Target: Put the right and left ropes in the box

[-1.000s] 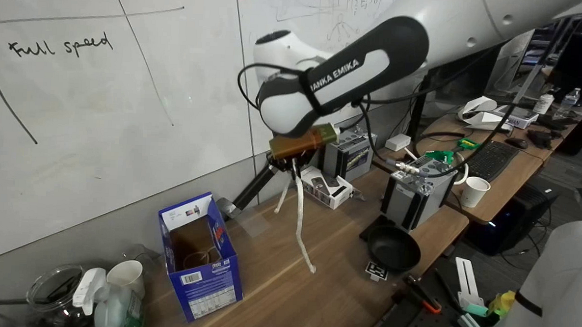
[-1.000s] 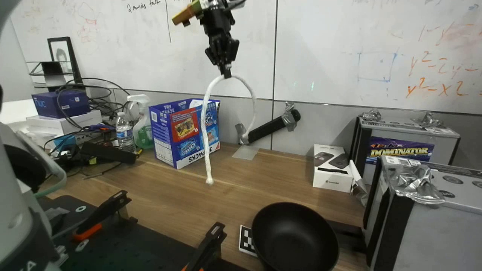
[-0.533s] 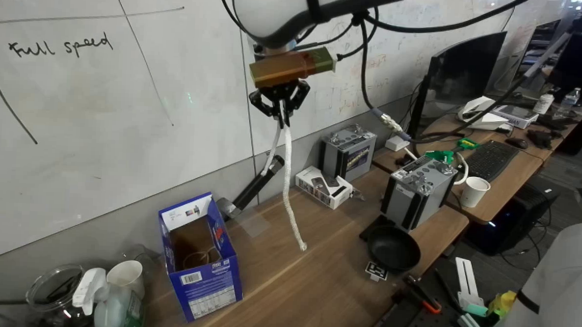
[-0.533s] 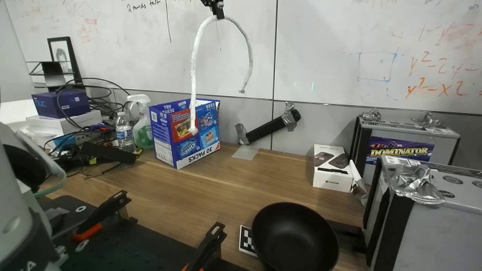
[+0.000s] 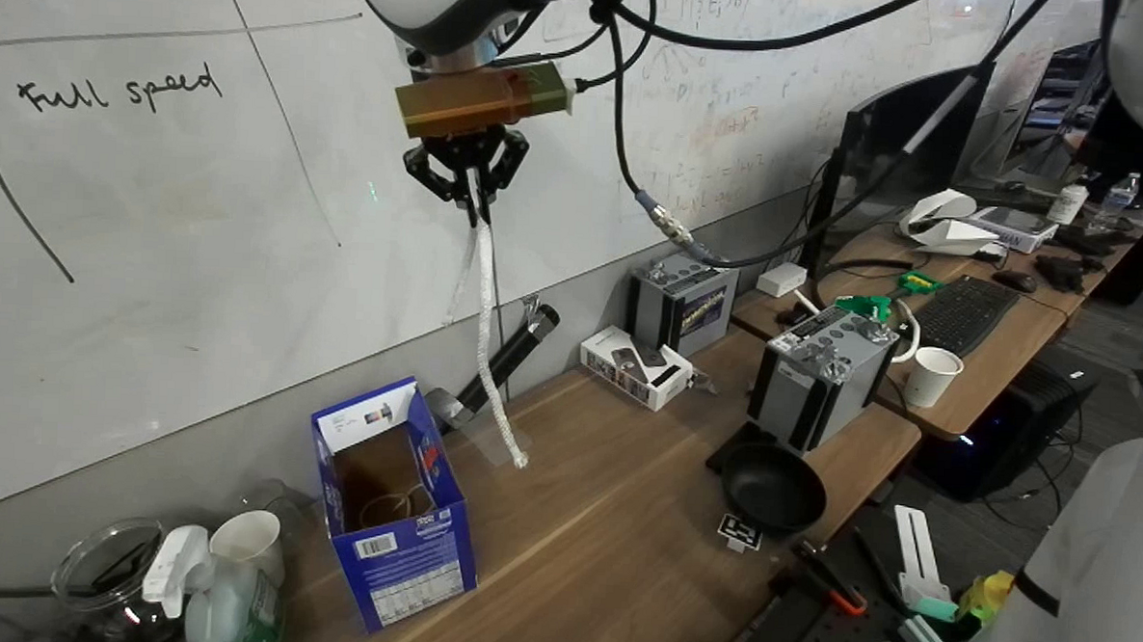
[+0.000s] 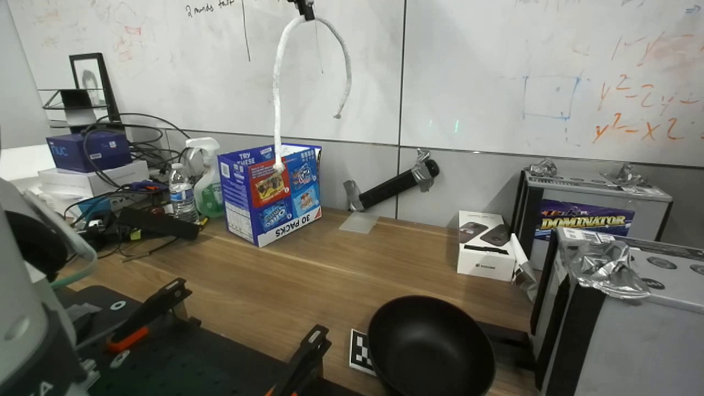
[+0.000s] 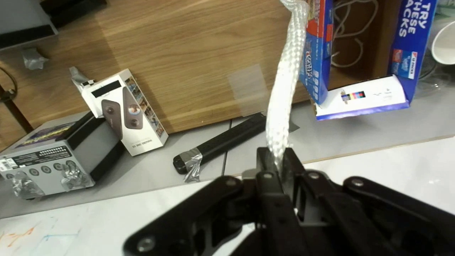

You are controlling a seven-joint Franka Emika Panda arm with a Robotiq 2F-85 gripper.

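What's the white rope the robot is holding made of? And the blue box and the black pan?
The white rope looks like braided cotton or nylon, slightly shiny: you can see its woven pattern. The blue box seems to be smooth printed cardboard: thin walls, plain brown inside. The black pan is probably coated metal, smooth with a dull sheen.

A black pan (image 6: 432, 346) sat on the wooden table (image 6: 308, 280) with a checkered marker (image 6: 360, 352) just beside it, a white carton (image 6: 484, 247) lay near a gray case (image 6: 591, 212) labelled DOMINATOR, silver tape (image 6: 423, 179) held a slanting black bar (image 6: 388, 190) below the whiteboard (image 6: 467, 77), and a spray bottle (image 6: 208, 181) stood beside a water bottle (image 6: 182, 196).
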